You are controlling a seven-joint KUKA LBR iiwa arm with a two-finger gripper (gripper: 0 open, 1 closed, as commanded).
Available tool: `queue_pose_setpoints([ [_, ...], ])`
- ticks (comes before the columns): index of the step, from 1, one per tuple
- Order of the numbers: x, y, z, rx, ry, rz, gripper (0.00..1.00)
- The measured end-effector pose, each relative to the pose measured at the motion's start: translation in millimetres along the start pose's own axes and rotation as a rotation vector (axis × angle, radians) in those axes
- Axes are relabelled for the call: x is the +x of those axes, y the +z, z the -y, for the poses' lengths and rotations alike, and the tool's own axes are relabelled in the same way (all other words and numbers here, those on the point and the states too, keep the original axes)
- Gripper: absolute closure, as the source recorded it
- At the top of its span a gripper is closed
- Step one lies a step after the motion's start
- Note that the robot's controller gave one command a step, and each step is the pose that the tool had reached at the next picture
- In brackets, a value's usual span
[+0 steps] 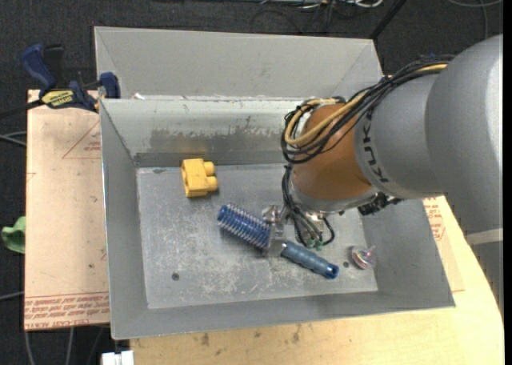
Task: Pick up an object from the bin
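Note:
A blue hairbrush (242,225) lies slantwise in the middle of the bin floor, its bristled head to the left and its smooth blue handle running down to the right. My gripper (277,229) hangs under the orange wrist cover, right over the brush's neck where head and handle meet. Cables and the cover hide most of it. A yellow plastic block (198,177) sits near the back wall, well to the left of the gripper.
A small silvery and purple piece (364,258) lies on the floor at the right, just past the brush handle's tip. The arm's grey body covers the bin's right side. Bare floor stretches along the left and front.

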State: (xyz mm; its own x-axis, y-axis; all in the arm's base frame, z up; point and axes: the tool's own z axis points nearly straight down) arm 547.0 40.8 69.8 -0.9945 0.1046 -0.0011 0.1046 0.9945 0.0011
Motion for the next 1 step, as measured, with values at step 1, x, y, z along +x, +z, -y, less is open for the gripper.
queue_pose_setpoints([
  [1, -36.6, -111.7, 23.2, 0.000, 0.027, 0.010, 1.00],
])
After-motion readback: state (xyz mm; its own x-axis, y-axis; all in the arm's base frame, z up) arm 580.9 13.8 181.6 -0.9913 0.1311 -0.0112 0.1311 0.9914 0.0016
